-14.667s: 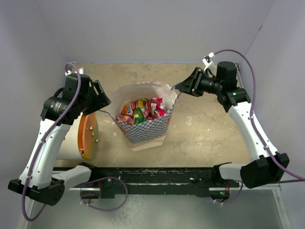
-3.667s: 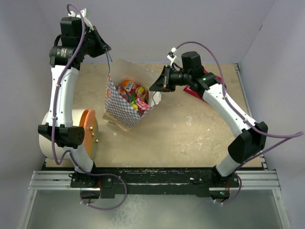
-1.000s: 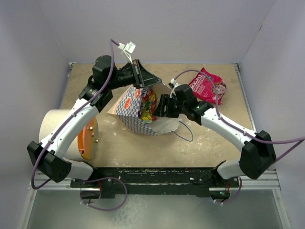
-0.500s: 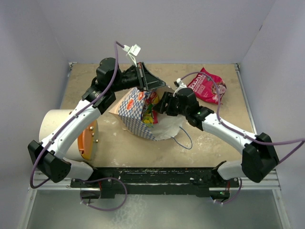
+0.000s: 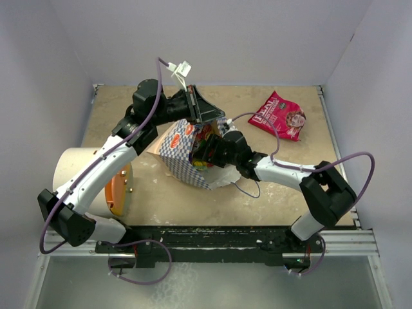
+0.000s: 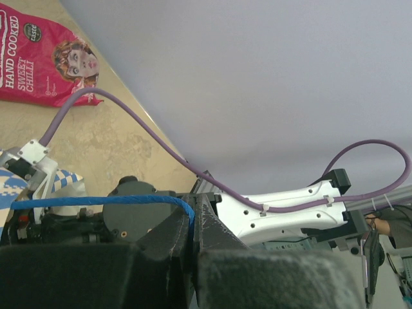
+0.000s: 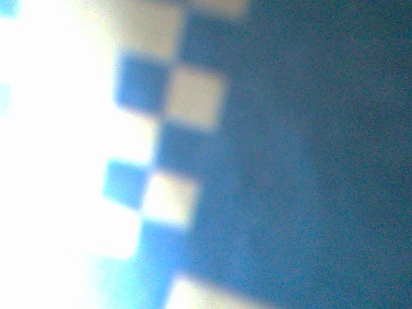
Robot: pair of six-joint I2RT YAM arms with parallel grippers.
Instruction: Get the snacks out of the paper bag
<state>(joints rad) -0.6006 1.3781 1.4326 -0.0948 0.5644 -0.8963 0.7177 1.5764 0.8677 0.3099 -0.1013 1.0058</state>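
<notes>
The paper bag (image 5: 180, 153) lies on its side in the middle of the table, mouth to the right, checkered band showing. My left gripper (image 5: 205, 114) is shut on its blue cord handle (image 6: 96, 201) and holds the bag's upper edge up; in the left wrist view the cord is pinched between the jaws (image 6: 192, 225). My right gripper (image 5: 209, 149) is pushed into the bag's mouth among colourful snack packets (image 5: 203, 136); its fingers are hidden. The right wrist view shows only blurred blue-and-white checks (image 7: 161, 161). A red snack packet (image 5: 278, 116) lies on the table at the back right, and also shows in the left wrist view (image 6: 38, 61).
A white cylinder (image 5: 74, 170) with an orange lid (image 5: 119, 187) lies at the left, close to my left arm. The bag's second cord handle (image 5: 250, 188) loops on the table under my right forearm. Walls close the table at back and sides.
</notes>
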